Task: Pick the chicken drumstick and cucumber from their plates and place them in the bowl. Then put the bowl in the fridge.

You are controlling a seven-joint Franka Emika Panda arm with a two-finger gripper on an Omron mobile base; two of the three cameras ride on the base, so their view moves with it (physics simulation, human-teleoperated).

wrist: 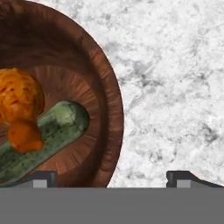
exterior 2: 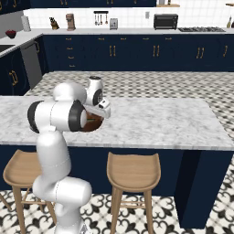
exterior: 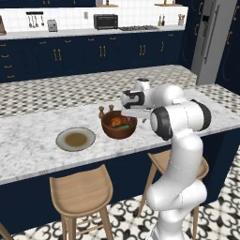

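The glossy reddish-brown bowl (exterior: 119, 127) sits on the marble counter (exterior: 37, 136) — inside, the golden-orange drumstick (wrist: 17, 103) lies across the dark-green cucumber (wrist: 52, 131); the beige plate (exterior: 75, 139) rests nearby.

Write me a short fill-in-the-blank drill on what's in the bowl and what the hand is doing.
1. The chicken drumstick and cucumber both lie inside the ____.
2. The drumstick lies partly on top of the ____.
3. The hand hovers over the bowl's rim with its jaws ____.

Missing words: bowl; cucumber; open
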